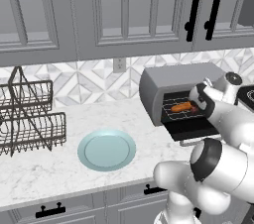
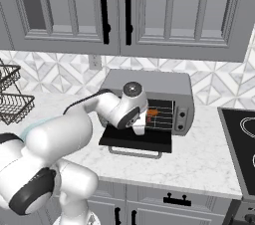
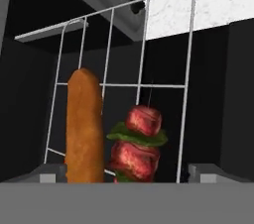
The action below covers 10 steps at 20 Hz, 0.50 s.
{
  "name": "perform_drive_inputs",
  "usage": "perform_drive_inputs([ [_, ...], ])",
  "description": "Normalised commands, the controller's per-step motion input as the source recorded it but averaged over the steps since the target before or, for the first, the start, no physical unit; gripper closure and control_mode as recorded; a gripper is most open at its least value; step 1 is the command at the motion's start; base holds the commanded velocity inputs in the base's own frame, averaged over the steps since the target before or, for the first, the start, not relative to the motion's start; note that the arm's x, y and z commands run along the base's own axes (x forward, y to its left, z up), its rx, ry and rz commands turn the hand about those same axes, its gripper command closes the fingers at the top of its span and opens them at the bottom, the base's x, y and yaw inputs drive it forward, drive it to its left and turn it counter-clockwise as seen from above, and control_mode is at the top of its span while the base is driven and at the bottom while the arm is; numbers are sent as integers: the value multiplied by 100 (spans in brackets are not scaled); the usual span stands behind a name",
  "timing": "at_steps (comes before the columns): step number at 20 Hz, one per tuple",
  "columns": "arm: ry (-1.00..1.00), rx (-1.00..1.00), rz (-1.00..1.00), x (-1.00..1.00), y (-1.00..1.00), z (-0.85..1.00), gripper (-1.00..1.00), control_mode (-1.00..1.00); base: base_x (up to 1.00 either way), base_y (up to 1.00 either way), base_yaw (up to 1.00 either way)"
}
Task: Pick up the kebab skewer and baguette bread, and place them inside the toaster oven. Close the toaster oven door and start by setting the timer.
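At the far left of the left base view, a dark wire dish rack [image 1: 30, 119] is standing on the white marble counter [image 1: 59, 168]. Right of it, a pale blue-green plate [image 1: 106, 149] is lying flat on the counter with nothing on it. Further to the right, the toaster oven [image 1: 168, 82] is sitting against the tiled wall, and the toaster oven door [image 1: 191, 128] is hanging open, dropped down flat over the counter. Inside, on the wire rack [image 3: 124, 84], the baguette bread [image 1: 181, 107] is lying, and the kebab skewer [image 1: 193, 110] is resting just beside it. In the hand view the two are lying side by side and apart, the baguette bread [image 3: 84, 126] on the left and the kebab skewer [image 3: 138, 143] on the right, with red meat chunks and a green piece between them.

The gripper [image 1: 201, 100] is reaching to the mouth of the oven, above the open door. I cannot tell how far its fingers are apart, because the fingertips are hidden by the hand in both base views, and nothing is seen held between them. In the right base view the oven's knobs [image 2: 181, 117] are sitting on its right panel, and a black stovetop [image 2: 241, 139] is lying at the far right.
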Motion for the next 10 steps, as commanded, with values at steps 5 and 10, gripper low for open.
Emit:
perform_drive_inputs([
  [5, -7, -1, 5, -67, -39, 48, -100, -100, 0, 0, 0],
  [10, -15, -16, 27, -65, -31, 4, -100, -100, 0, 0, 0],
])
